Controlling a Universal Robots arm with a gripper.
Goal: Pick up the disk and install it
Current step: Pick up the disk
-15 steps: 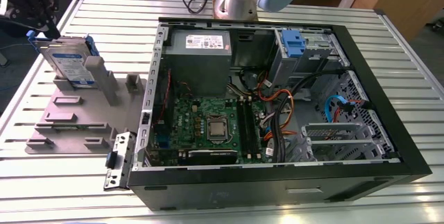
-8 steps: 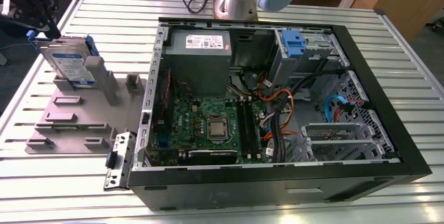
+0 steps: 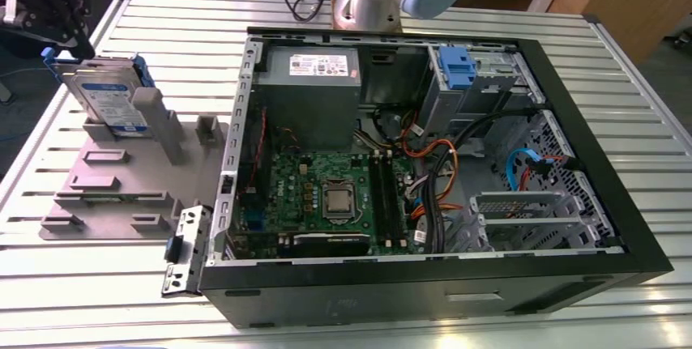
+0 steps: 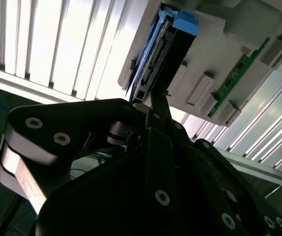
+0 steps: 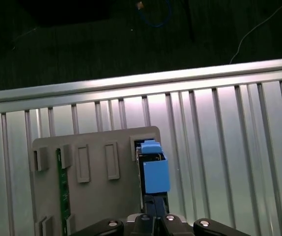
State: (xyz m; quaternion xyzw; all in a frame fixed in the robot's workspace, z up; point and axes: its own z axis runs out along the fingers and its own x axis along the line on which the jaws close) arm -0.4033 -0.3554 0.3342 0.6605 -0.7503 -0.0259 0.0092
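On the counter (image 3: 97,300), the open computer case (image 3: 433,292) lies just beside the grey rack (image 3: 108,195). The disk (image 3: 108,98) stands on edge in the rack's far slot. In the second wrist view the gripper (image 4: 158,101) hangs close over that slot, its tips together, holding nothing.

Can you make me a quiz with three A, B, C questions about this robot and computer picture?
1. Where is the disk? A inside the computer; B in the grey holder; C on the floor.
2. What colour is the disk's frame? A blue; B red; C yellow.
3. The computer is: A open; B closed; C upside down.

Answers: B, it stands upright in the holder beside the computer. A, a blue tab tops it. A, its green board is showing.
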